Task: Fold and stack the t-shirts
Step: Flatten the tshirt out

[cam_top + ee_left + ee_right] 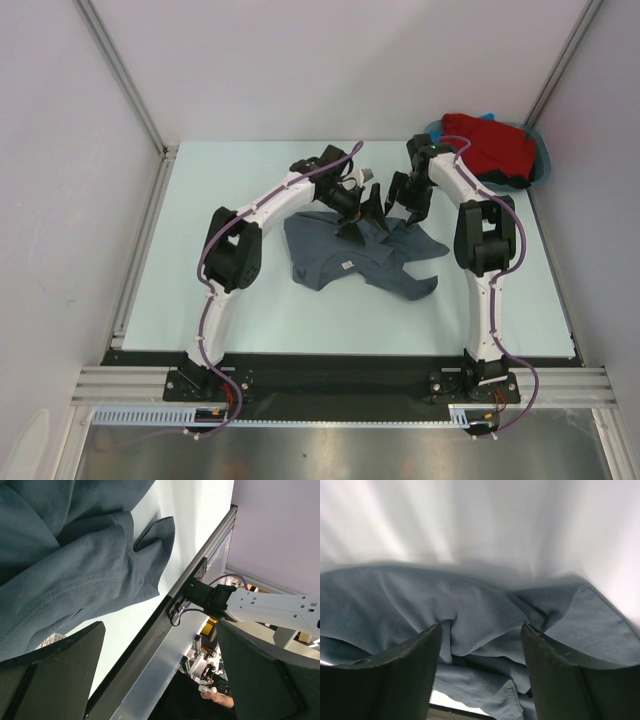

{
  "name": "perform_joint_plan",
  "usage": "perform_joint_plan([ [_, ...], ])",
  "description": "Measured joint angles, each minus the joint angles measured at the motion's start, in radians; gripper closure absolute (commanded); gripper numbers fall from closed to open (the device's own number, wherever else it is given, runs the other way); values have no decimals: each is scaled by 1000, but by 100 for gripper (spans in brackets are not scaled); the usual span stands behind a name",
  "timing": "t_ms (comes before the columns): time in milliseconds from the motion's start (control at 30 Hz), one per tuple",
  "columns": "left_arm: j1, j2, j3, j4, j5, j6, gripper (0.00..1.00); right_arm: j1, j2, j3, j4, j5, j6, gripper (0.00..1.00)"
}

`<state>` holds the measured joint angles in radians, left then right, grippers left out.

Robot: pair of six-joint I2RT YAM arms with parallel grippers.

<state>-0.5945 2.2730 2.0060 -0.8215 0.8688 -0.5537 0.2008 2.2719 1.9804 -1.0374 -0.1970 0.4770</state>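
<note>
Left arm [235, 245] reaches from its base at the near edge towards the middle of the table [200, 290]. Left gripper [365, 212] stands at the far edge of the grey t-shirt [350, 255]. In the left wrist view the left gripper [161, 630] has its jaws wide apart with nothing between them. The grey cloth [70, 565] lies beyond the fingertips, and a white label [50, 641] shows just beside one finger [55, 675].

Grey t-shirt lies crumpled and unfolded on the table, about midway between the two arms. One sleeve or corner points towards the right arm. The label [347, 265] is turned up near the shirt's middle.

Right gripper [402, 205] points down at the shirt's far right part, close beside the left gripper. In the right wrist view the right gripper [481, 630] has its jaws apart, astride a raised fold of the grey cloth [475, 615]. The fold sits close against one finger [400, 680]. Space remains at the other finger, so the cloth is not clamped.

Right arm [485, 260] rises from its base near the table's right side.

Red t-shirt [490, 145] lies heaped in a teal tub [543, 160] at the far right corner, well apart from the grey one. Blue cloth shows at the heap's far edge and black cloth at its near edge.
</note>
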Motion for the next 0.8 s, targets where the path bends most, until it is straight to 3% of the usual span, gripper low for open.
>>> perform_joint_plan([
  [100,0,0,2,0,0,-4,0,0,0,-1,2,-5,0,46],
  [200,0,3,10,-2,3,-6,0,0,0,-1,5,-11,0,71],
  [233,0,5,15,-3,3,-5,0,0,0,-2,5,-13,-2,85],
  [300,0,10,25,-5,4,-5,0,0,0,-2,6,-14,-4,100],
  [600,0,31,51,-30,-1,9,0,0,-87,-19,-13,58,-4,100],
  [800,0,32,49,-34,-1,14,0,-33,-315,-77,-49,239,2,100],
])
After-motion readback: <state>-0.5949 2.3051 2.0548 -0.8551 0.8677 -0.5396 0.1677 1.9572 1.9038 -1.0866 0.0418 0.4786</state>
